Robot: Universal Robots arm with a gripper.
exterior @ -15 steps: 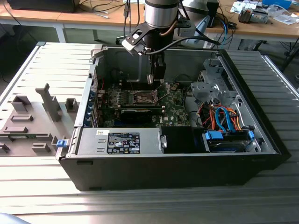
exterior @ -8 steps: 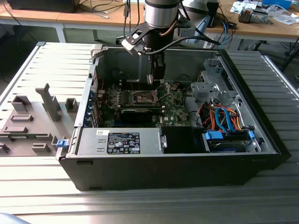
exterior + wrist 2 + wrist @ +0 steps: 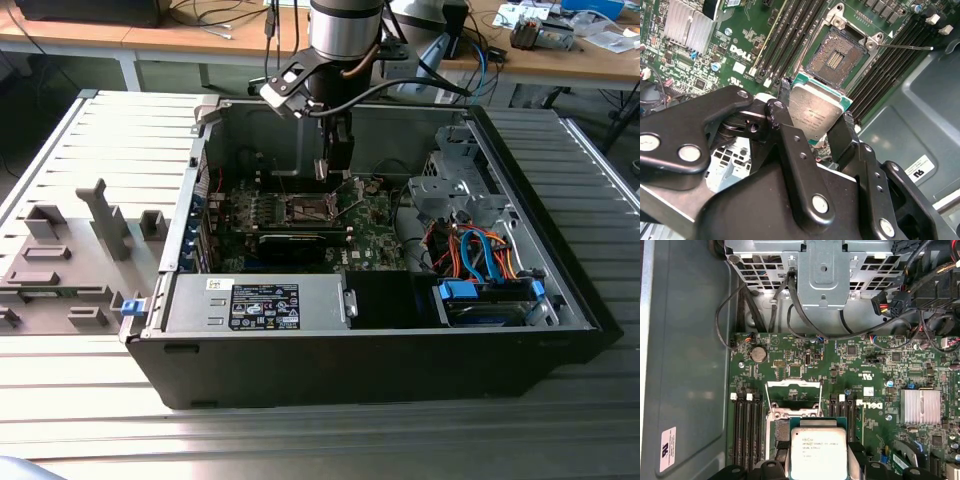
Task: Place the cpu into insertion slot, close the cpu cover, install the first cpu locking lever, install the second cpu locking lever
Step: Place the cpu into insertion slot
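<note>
I see a ribbed aluminium bench [image 3: 300, 440] across the fg, w/ pale glare on the front slats. Behind it are wood-top desks [image 3: 150, 35] on white legs [image 3: 130, 72], w/ loose cables [image 3: 215, 15] on top. Misc clutter [image 3: 545, 30] sits on the desk twd the exterior view's right. It's dark under the desks.

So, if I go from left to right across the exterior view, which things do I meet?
Grey moulded panel → power-supply label → hand holding the cpu → metal drive cage → blue drive-bay tab.
</note>
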